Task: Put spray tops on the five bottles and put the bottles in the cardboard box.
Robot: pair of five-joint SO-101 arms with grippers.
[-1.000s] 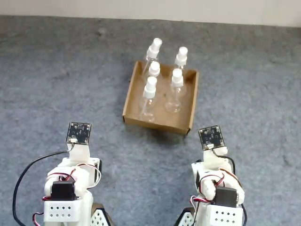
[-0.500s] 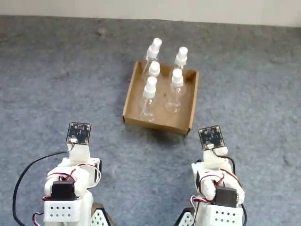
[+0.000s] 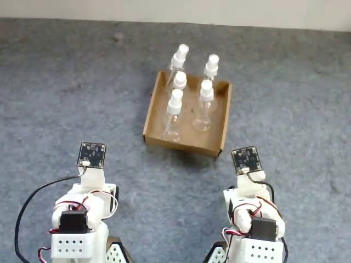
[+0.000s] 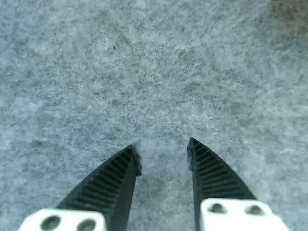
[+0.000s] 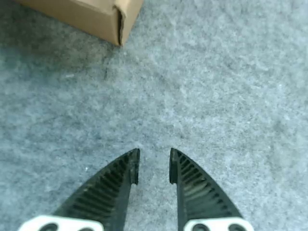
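Note:
The cardboard box (image 3: 184,142) sits at the middle of the grey carpet. Several clear bottles stand upright inside it, each with a white spray top, such as one at the front left (image 3: 175,102) and one at the back right (image 3: 211,64). My left gripper (image 4: 163,147) hovers over bare carpet, open, with nothing between its black fingers. My right gripper (image 5: 154,156) is open by a narrow gap and holds nothing. It hangs near the box's front right corner (image 5: 103,19). Both arms, left (image 3: 82,211) and right (image 3: 253,211), are folded back at the near edge.
Grey carpet (image 3: 82,93) stretches to both sides of the box and between the box and the arms. A pale wall strip (image 3: 175,11) runs along the far edge. A black cable (image 3: 22,216) loops beside the left arm's base.

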